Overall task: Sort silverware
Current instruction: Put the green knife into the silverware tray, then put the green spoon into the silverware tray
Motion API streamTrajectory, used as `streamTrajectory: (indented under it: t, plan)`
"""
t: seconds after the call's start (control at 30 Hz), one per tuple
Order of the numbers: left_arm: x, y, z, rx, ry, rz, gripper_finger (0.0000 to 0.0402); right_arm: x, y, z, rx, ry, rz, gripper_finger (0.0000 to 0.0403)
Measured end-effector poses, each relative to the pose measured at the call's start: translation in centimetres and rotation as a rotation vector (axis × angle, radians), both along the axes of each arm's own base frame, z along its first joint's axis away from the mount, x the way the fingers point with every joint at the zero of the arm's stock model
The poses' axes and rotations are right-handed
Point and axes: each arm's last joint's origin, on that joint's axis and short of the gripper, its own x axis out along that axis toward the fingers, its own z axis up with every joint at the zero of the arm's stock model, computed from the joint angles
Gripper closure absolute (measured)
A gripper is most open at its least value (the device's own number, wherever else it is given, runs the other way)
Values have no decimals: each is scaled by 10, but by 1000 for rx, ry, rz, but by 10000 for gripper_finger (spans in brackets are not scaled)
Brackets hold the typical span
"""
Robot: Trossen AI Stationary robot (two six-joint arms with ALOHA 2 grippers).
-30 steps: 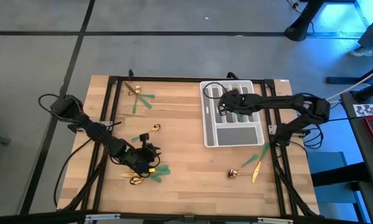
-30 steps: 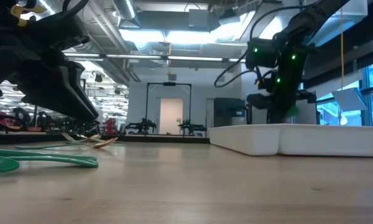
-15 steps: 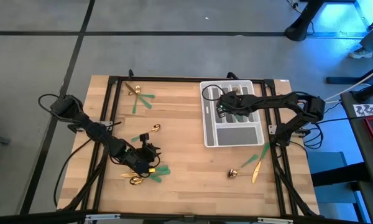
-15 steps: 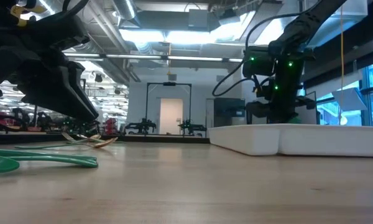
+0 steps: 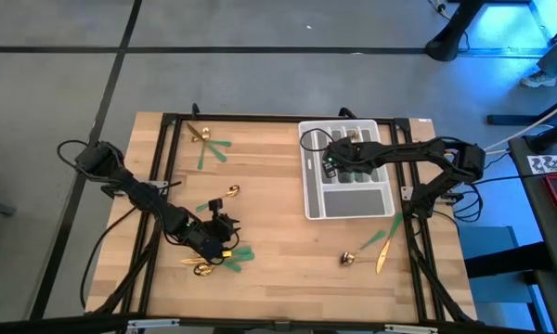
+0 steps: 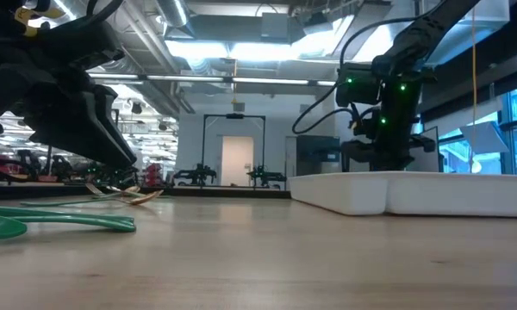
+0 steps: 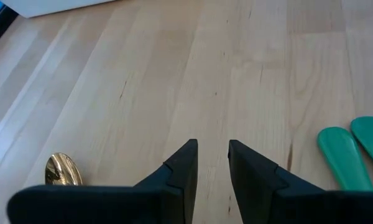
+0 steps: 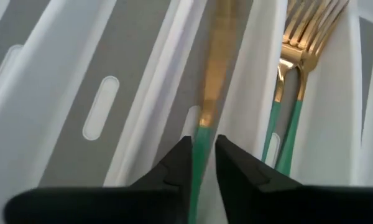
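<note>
The silverware has gold heads and green handles. Loose pieces lie near the table's far-left corner (image 5: 209,148), at centre-left (image 5: 221,197), by the left gripper (image 5: 230,260) and near-right (image 5: 371,249). My right gripper (image 8: 202,155) is low over the grey-white slotted tray (image 5: 348,199), opening around a knife (image 8: 214,68). Forks (image 8: 301,56) lie in the neighbouring slot. My left gripper (image 7: 212,165) hovers above bare wood, open by a narrow gap. A gold spoon head (image 7: 62,169) and green handle ends (image 7: 351,149) lie to either side of it. My right gripper has the knife's green handle (image 8: 202,140) between its two fingers, just behind the gold blade. It comes from above, slanting. The knife runs forward from the fingers, along the tray's slot. Whether the blade rests on the tray I cannot tell.
The tray stands at the table's far right, its raised wall (image 6: 414,191) showing in the low view. A black frame (image 5: 172,121) rims the table. Bare wood (image 5: 278,232) lies between the two arms. Two green handles (image 6: 60,222) lie close to the low camera.
My right gripper has moved a little toward the table's left and down into the tray, and has begun to open, letting go of the knife.
</note>
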Motion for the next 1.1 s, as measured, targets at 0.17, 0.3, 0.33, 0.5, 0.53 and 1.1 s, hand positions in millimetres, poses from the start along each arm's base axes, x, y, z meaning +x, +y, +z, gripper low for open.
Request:
streamTrajectory:
  t: [0.17,0.3,0.33,0.5,0.53,1.1]
  plan:
    - [0,0,0,0,0,0,321,0,0,11,-24,-2,49,268]
    - [-1,-1,0,-11,-5,5,321,-2,9,33,-38,-21,106,236]
    - [-1,-1,0,-14,-7,6,321,-2,15,40,-45,-28,128,232]
    - [-3,-6,0,-33,-15,-1,321,-2,72,70,-67,-106,368,230]
    - [-4,-7,0,-35,-16,-4,321,-2,88,73,-69,-117,454,231]
    - [6,-12,9,-30,-111,-76,321,-77,246,55,250,179,1215,233]
